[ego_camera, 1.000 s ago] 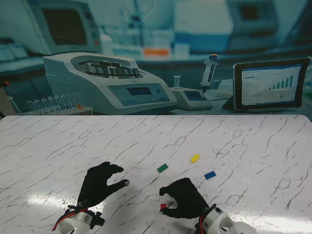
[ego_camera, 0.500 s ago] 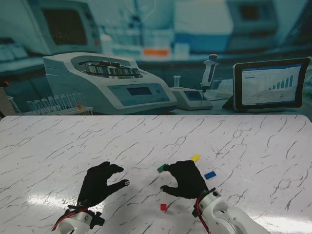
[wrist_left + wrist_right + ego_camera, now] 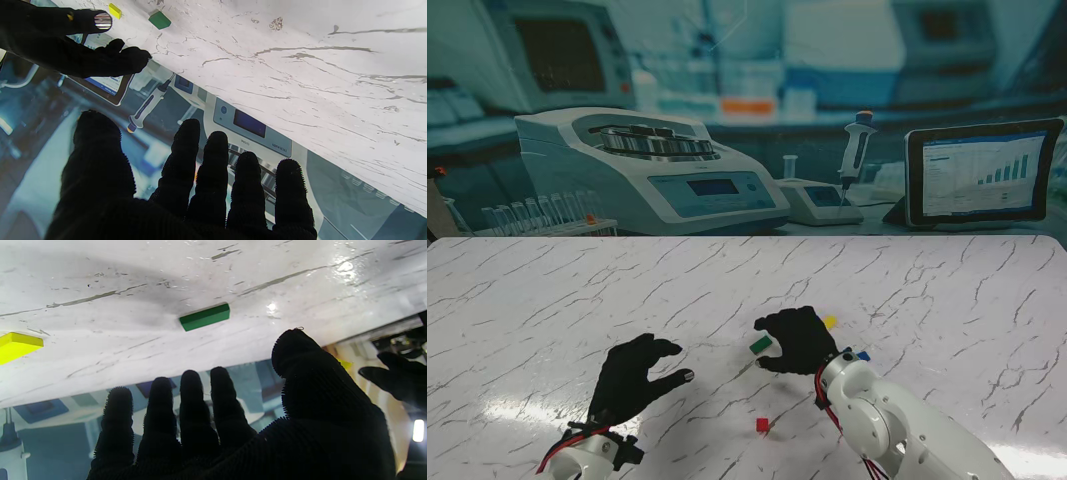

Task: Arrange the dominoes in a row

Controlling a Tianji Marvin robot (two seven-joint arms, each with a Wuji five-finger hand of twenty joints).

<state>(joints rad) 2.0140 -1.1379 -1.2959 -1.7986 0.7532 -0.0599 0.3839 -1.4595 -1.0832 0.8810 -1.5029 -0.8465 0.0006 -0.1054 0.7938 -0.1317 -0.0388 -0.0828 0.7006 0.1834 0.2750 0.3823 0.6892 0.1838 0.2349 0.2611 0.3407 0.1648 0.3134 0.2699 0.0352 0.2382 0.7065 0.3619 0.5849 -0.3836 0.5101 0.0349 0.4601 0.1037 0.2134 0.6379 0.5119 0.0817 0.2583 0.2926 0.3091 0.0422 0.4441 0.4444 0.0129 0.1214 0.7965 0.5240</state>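
The left hand [image 3: 632, 378] is hovering over the near left part of the table [image 3: 547, 300], its fingers [image 3: 213, 173] spread apart and holding nothing. Right of it, nearer to the robot, the red domino [image 3: 762, 425] is standing on end alone on the marble. Farther from the robot, the green domino [image 3: 760, 344] is lying flat, and the right hand [image 3: 799, 340] is poised just beside it, fingers [image 3: 196, 403] apart and empty, the thumb standing off from the other four. The yellow domino [image 3: 828, 323] is peeking out just beyond that hand, and the blue domino [image 3: 863, 355] is half hidden by the right forearm.

The likely trouble: the other three dominoes are thin and lying flat on a glossy surface, so closing fingers may push the green one away rather than lift it. The forearm is also passing close above the blue piece and could knock it. All four pieces are scattered, no row begun.

The table is white marble-patterned with dark veins and glare. Behind it is standing a printed laboratory backdrop showing a centrifuge [image 3: 642, 165], a pipette [image 3: 857, 145] and a tablet [image 3: 982, 172].
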